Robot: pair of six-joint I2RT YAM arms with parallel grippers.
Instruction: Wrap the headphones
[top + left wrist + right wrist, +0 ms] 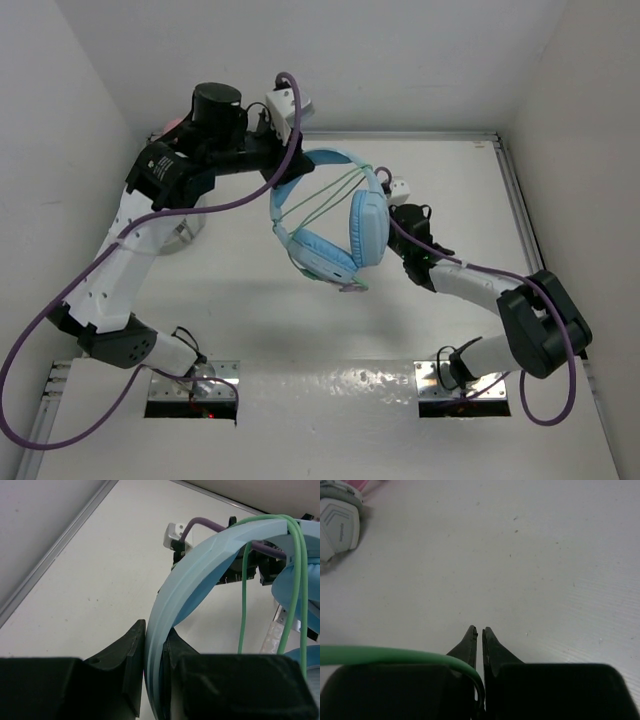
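The light blue headphones hang in the air over the middle of the table. My left gripper is shut on the blue headband, which runs up between its jaws in the left wrist view. The thin green cable crosses the headband in a few strands and also shows in the left wrist view. My right gripper sits just right of the ear cup. Its jaws are shut, with the green cable pinched low between them.
Grey-white headphones lie on the table at the far left, with a bit of pink headphones beyond them. White walls close in the table on the left, back and right.
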